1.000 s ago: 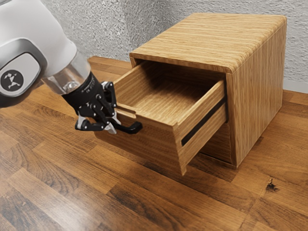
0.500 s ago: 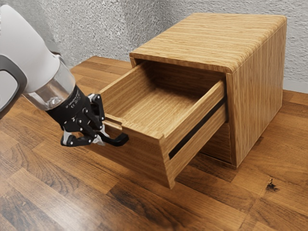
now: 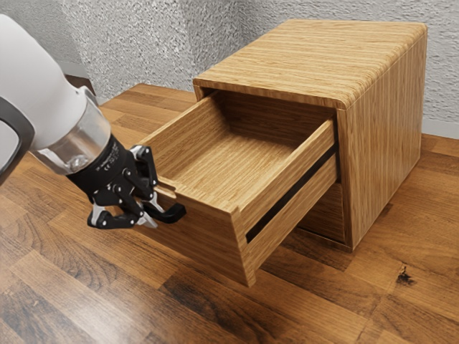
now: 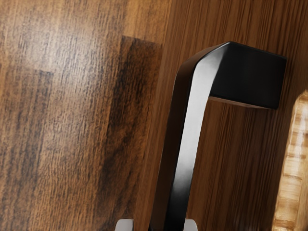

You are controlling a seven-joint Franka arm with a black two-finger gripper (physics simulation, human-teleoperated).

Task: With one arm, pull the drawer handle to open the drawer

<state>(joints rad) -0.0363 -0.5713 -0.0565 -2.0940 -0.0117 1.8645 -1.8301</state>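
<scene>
Now our black two-finger gripper [image 3: 147,213] pinches the black bar handle [image 3: 174,212], and overpulling could yank the wooden drawer [image 3: 215,215] from its cabinet [image 3: 376,136].

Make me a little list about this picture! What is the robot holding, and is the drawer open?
Robot arm: white, reaching in from the exterior view's left
Jaws: black, shut on the handle, one on each side
Handle: black bar on the drawer's front
Drawer: open, pulled well out of the cabinet
Cabinet: light wooden box standing on the floor
Floor: dark wooden planks, with a small dark speck near the cabinet
</scene>
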